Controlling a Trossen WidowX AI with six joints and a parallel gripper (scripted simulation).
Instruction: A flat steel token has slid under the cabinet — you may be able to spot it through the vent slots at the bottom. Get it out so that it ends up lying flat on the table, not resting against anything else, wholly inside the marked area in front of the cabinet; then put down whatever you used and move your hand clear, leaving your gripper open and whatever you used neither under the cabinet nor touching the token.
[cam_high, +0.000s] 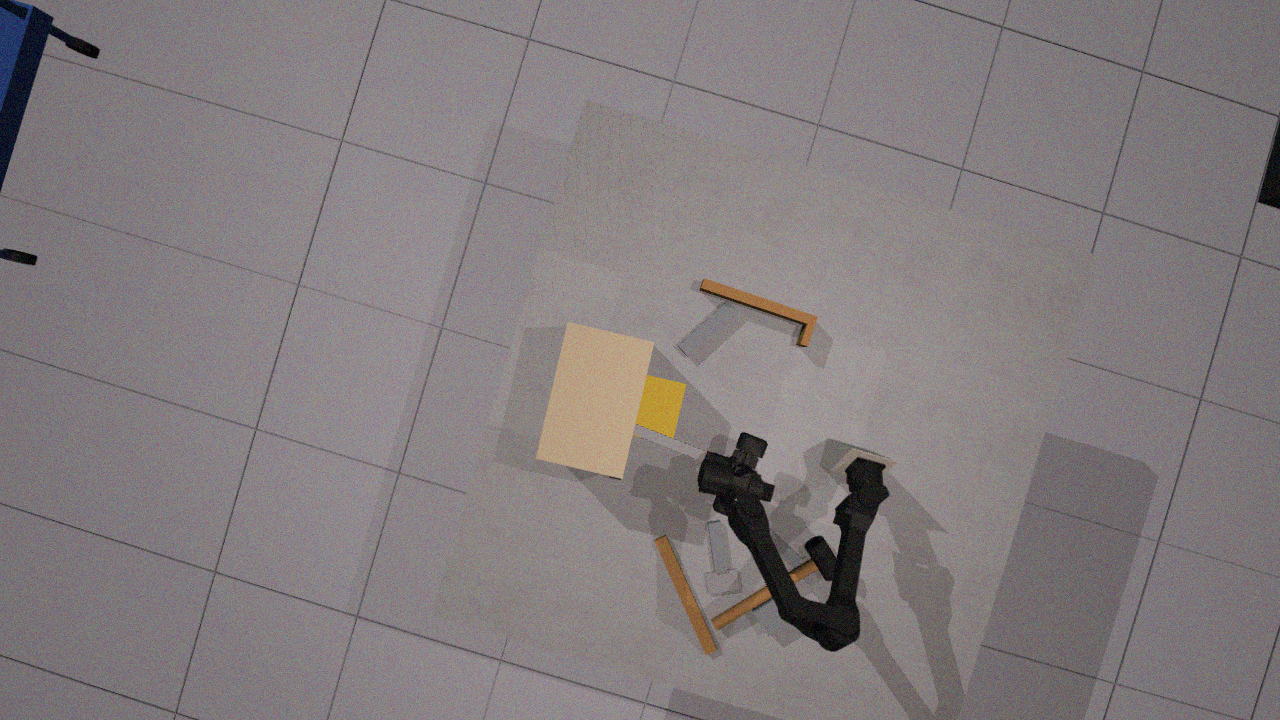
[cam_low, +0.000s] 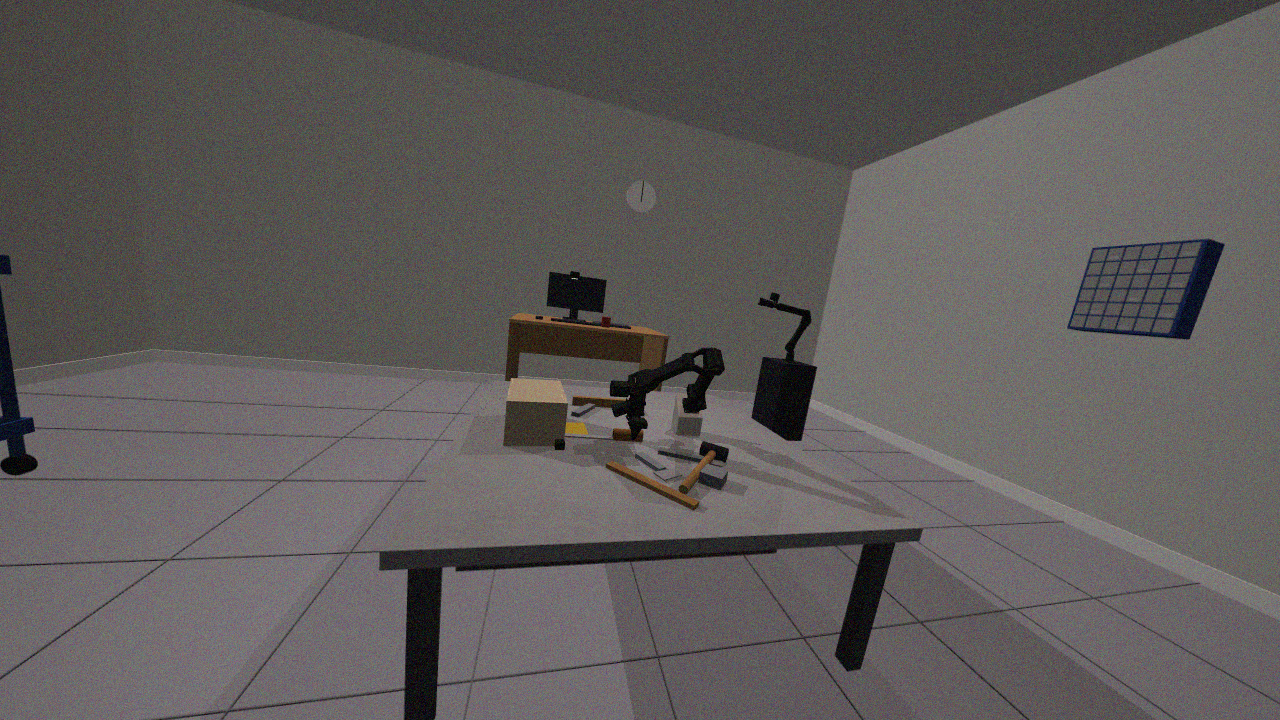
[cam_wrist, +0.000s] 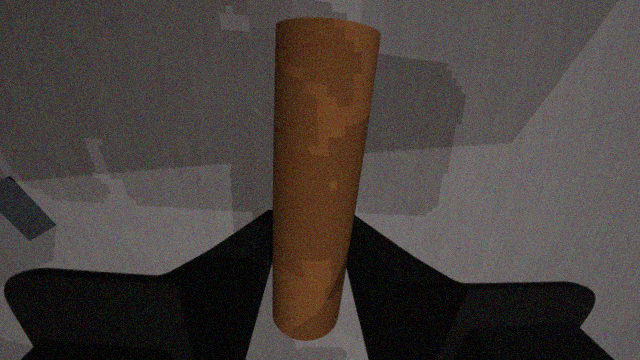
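Observation:
My gripper (cam_wrist: 310, 220) (cam_low: 636, 435) is shut on the orange cylindrical handle (cam_wrist: 322, 125) (cam_low: 622, 435) of a tool, low over the table. The arm hides the fingertips in the overhead view. The tool's thin grey rod (cam_high: 673, 437) (cam_low: 590, 437) runs from the handle to the front edge of the cabinet; its far end is not visible. The beige cabinet (cam_high: 595, 400) (cam_low: 535, 428) stands at the left. The yellow marked area (cam_high: 665, 407) (cam_low: 576, 429) lies in front of it, beside the rod. The steel token and the vent slots are not visible in any view.
An L-shaped wooden piece (cam_high: 756, 301) and a grey plate (cam_high: 711, 334) lie behind the marked area. A wooden bar (cam_high: 687, 595) (cam_low: 651, 485), a mallet (cam_high: 760, 597) (cam_low: 713, 451) and a grey piece (cam_high: 718, 548) lie nearer. A small black block (cam_low: 559, 444) is beside the cabinet's corner.

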